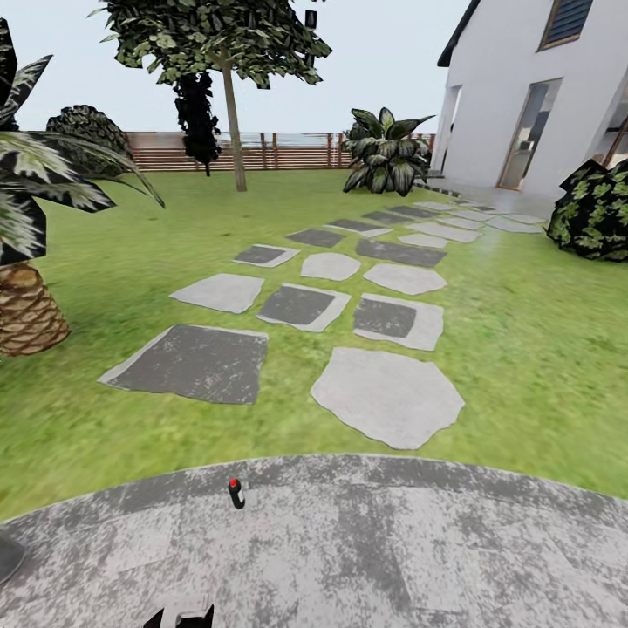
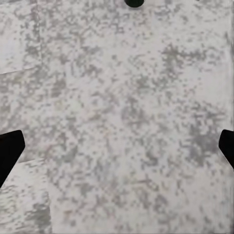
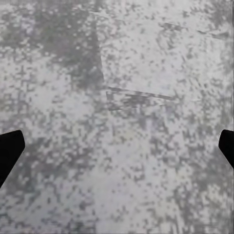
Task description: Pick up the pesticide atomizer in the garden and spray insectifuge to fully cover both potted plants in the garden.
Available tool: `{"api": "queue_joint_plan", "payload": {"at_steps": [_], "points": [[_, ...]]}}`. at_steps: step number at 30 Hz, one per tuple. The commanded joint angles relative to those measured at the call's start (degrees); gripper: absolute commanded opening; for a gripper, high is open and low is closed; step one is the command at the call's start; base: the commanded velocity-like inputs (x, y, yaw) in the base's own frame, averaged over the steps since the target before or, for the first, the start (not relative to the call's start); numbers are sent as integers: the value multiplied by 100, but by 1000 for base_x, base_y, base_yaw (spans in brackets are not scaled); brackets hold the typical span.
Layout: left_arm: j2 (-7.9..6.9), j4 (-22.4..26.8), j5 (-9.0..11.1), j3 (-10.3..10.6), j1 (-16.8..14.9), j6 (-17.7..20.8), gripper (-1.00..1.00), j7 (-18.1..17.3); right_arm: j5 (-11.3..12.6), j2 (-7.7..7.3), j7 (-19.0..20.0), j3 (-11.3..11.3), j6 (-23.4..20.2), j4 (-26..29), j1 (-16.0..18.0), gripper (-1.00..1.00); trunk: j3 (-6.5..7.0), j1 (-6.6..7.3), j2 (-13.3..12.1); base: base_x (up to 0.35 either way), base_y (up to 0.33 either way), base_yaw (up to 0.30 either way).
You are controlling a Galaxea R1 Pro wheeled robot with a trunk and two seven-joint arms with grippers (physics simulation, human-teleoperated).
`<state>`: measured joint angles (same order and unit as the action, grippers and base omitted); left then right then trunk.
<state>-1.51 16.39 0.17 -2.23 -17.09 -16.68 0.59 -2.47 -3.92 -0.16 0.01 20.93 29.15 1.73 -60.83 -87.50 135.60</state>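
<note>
The pesticide atomizer (image 1: 235, 494) is a small dark bottle with a red tip, standing on the grey mottled patio (image 1: 366, 549) near its far rim. In the left wrist view my left gripper (image 2: 117, 151) is open over bare concrete, its dark fingertips (image 2: 9, 152) far apart. A dark green rounded bit (image 2: 132, 2) pokes in at that view's edge; I cannot tell what it is. My right gripper (image 3: 117, 151) is open too, above bare patio with nothing between its fingers. The potted plants are out of view.
Beyond the patio, lawn (image 1: 523, 349) runs to a slat fence (image 1: 262, 153), crossed by stepping stones (image 1: 388, 392) leading to a white house (image 1: 532, 96). A scaly-trunk palm (image 1: 26, 305) stands at the left and a tree (image 1: 234, 122) at the back. A dark bush (image 1: 597, 209) sits at the right.
</note>
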Motion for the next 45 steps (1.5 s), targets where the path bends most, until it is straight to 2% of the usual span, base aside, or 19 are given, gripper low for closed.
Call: {"api": "queue_joint_plan", "payload": {"at_steps": [1, 17, 26, 27, 30, 32, 35, 37, 41, 45], "points": [[1, -4, 1, -14, -3, -19, 100, 2, -25, 1, -2, -1, 17, -6, 3, 100, -4, 0, 2, 96, -268, 116], [-12, -4, 8, -30, -3, -19, 100, 2, -25, 4, -2, 4, 17, -6, 3, 100, -4, 0, 2, 167, -239, 244], [-49, 16, 18, -41, -41, 2, 100, 2, -39, -2, -7, -1, 21, 119, 6, 100, -4, 0, 2, 237, 108, 71], [-119, 43, 18, -35, -81, 17, 100, 2, -43, -11, -15, -2, 15, 540, 69, 100, -4, 0, 2, 173, 262, 2], [-153, 85, 4, -22, -116, 8, 100, -3, -49, -19, -18, -14, -30, 1211, 271, 100, -4, 0, 2, 118, 171, 1], [-161, 158, -16, 0, -144, -6, 100, -10, -45, -20, -30, -18, -46, 1438, 436, 100, -4, 0, 2, 34, 48, 0], [-159, 347, -91, 13, -161, 12, 100, -13, -37, -21, -137, -22, -86, 1532, 669, 100, -4, 0, 2, 14, 19, 0], [-153, 601, -262, 18, -300, 86, 100, -33, -23, -21, -402, -25, -240, 1574, 970, 100, -4, 0, 2, 5, 7, 0], [-127, 674, -417, 20, -637, 392, 100, -69, 9, -26, -558, -31, -464, 1596, 1138, 100, -4, 0, 2, 2, 2, 0], [-96, 692, -471, 25, -786, 791, 100, -88, 30, -14, -589, -9, -550, 1541, 1182, 100, -4, 0, 2, 0, 0, 0]]}}
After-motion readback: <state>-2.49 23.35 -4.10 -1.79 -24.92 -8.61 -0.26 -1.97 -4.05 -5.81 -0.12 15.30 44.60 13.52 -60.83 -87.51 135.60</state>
